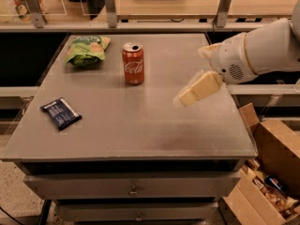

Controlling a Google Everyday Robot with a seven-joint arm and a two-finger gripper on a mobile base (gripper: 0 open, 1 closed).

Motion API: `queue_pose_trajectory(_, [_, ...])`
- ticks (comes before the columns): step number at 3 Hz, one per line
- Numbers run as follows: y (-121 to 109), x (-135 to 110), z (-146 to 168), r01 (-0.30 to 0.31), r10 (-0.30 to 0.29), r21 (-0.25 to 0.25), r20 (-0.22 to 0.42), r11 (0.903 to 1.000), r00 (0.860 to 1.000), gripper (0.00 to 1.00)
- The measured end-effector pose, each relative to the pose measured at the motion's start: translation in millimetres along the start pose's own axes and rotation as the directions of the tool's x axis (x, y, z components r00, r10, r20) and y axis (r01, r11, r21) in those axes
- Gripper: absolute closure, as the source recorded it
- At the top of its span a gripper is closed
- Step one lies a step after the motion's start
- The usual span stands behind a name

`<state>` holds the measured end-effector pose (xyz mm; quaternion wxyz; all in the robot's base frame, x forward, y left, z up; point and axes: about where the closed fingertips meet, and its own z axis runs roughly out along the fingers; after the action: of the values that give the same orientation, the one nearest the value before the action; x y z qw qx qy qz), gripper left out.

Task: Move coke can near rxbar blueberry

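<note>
The coke can [133,63], red-orange with white script and a silver top, stands upright on the far middle of the grey table [140,130]. The rxbar blueberry [61,113], a flat dark navy wrapper, lies near the table's left edge, well apart from the can. My gripper [184,99], cream-coloured on a white arm, hangs above the table's right half, to the right of the can and a little nearer the front. It holds nothing that I can see.
A green crinkled snack bag [87,49] lies at the far left, next to the can. An open cardboard box [274,168] with items stands on the floor at the right. Drawers [133,187] sit under the tabletop. A railing runs behind the table.
</note>
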<state>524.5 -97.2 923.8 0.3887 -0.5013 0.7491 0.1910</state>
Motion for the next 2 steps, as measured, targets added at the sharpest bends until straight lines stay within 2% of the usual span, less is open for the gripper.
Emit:
queue_pose_trajectory(1, [-21,-19,36,-0.012,0.007,0.044,0.105,0.999,0.994,0.0])
queue_pose_trajectory(2, [-39,-31,65,-0.019,0.007,0.072,0.158,0.9972,0.987,0.0])
